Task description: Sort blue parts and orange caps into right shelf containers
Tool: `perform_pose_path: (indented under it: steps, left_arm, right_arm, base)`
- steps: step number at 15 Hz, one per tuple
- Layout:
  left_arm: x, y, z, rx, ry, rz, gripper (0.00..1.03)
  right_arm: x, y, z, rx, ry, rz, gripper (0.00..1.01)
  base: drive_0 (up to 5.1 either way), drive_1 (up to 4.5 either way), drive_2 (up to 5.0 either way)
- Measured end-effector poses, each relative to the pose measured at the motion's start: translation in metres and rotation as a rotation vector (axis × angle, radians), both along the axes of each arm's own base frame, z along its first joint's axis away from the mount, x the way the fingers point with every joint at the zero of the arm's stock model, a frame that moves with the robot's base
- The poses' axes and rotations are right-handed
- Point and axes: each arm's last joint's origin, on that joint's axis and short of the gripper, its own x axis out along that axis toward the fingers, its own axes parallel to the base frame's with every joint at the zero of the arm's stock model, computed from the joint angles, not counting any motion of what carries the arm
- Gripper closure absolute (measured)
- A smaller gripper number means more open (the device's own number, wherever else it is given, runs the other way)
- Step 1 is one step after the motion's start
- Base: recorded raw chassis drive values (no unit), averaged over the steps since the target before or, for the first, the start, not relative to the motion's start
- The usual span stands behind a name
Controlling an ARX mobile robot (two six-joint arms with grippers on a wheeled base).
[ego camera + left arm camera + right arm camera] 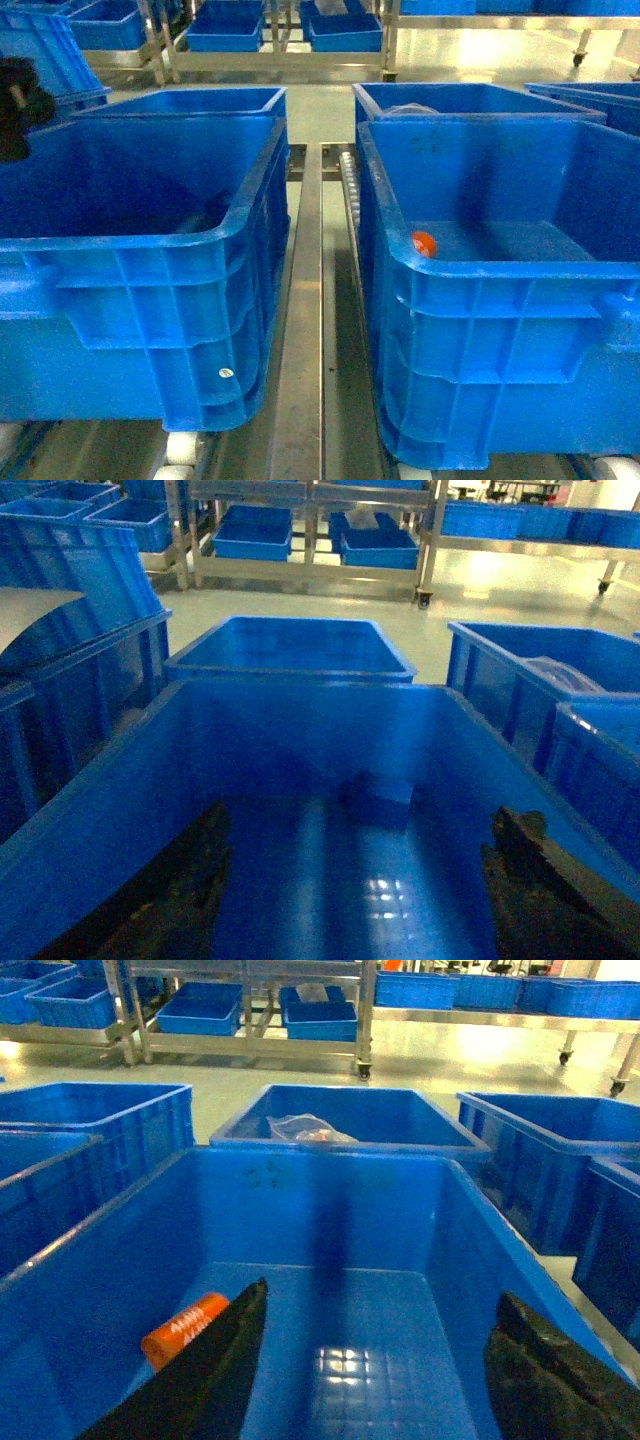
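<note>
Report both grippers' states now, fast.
Left gripper: open, holding nothing, over the left crate.
Right gripper: open, holding nothing, over the right crate with the orange cap.

Count on the roller line: four large blue crates, two near (pixel 140 300) (pixel 500 330) and two far (pixel 185 102) (pixel 470 100), with one orange cap (pixel 423 243) in the near right crate.

A pale glossy floor (pixel 480 55) throws back bright overhead light. Wheeled steel racks (pixel 240 1035) stand along the far side, with a metal roller rail (pixel 305 330) running up close.
</note>
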Motion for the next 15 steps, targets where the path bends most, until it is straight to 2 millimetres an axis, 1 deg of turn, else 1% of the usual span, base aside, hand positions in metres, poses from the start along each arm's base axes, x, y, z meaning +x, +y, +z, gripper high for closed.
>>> perform_pose_path:
  steps: [1, 2, 4, 5, 6, 7, 9, 10, 11, 12, 13, 14, 15]
  left_arm:
    - [-0.015, 0.004, -0.005, 0.013, 0.004, 0.003, 0.42]
    - [-0.029, 0.008, -0.009, 0.014, 0.005, 0.005, 0.59]
    - [-0.045, 0.011, -0.015, 0.015, 0.008, 0.005, 0.77]
    - [-0.054, 0.014, -0.017, 0.015, 0.008, 0.003, 0.90]
    - [-0.062, 0.022, -0.019, 0.014, 0.010, -0.002, 1.02]
    - [-0.068, 0.025, -0.020, 0.015, 0.008, 0.015, 1.01]
    - [-0.082, 0.024, -0.024, 0.015, 0.011, 0.006, 1.01]
    - [-0.088, 0.024, -0.025, 0.016, 0.012, 0.004, 1.01]
    - [-0.091, 0.024, -0.026, 0.016, -0.007, 0.003, 1.01]
    - [-0.097, 0.024, -0.033, 0.016, 0.000, 0.003, 1.01]
    - [-0.102, 0.024, -0.041, 0.016, 0.040, 0.005, 1.01]
    - [-0.106, 0.024, -0.041, 0.016, 0.038, 0.003, 1.01]
    - [-0.111, 0.024, -0.035, 0.016, 0.005, 0.003, 1.01]
  right_arm:
    - [-0.011, -0.004, -0.003, 0.002, -0.001, -0.011, 0.49]
    - [-0.022, -0.006, -0.006, 0.002, -0.005, -0.004, 0.63]
    - [-0.037, -0.009, -0.011, 0.003, 0.000, -0.001, 0.84]
    - [-0.045, -0.018, -0.014, 0.003, 0.003, 0.000, 0.97]
    - [-0.051, -0.021, -0.015, 0.007, -0.002, -0.020, 0.99]
    - [-0.058, -0.021, -0.017, 0.007, 0.002, -0.013, 1.00]
    - [-0.069, -0.020, -0.019, 0.007, 0.002, -0.007, 1.00]
    - [-0.073, -0.020, -0.022, 0.007, -0.035, -0.003, 1.00]
    - [-0.076, -0.020, -0.026, 0.007, -0.016, -0.004, 1.00]
    - [-0.083, -0.020, -0.035, 0.007, 0.031, -0.004, 1.00]
    - [-0.087, -0.020, -0.034, 0.007, 0.020, -0.004, 1.00]
    - [-0.089, -0.020, -0.030, 0.007, 0.000, -0.004, 1.00]
    - [-0.093, -0.020, -0.029, 0.007, -0.004, -0.003, 1.00]
  base:
    - [0.0, 0.00, 0.0]
    - [0.0, 0.00, 0.0]
    - [0.0, 0.00, 0.0]
    - [0.0, 0.00, 0.0]
    - [0.0, 0.00, 0.0]
    - [0.0, 0.00, 0.0]
    - [0.0, 0.00, 0.0]
    - [0.0, 0.00, 0.0]
    - [0.0, 0.00, 0.0]
    - [0.0, 0.00, 0.0]
    - [0.0, 0.00, 0.0]
    - [0.0, 0.00, 0.0]
    - [0.0, 0.00, 0.0]
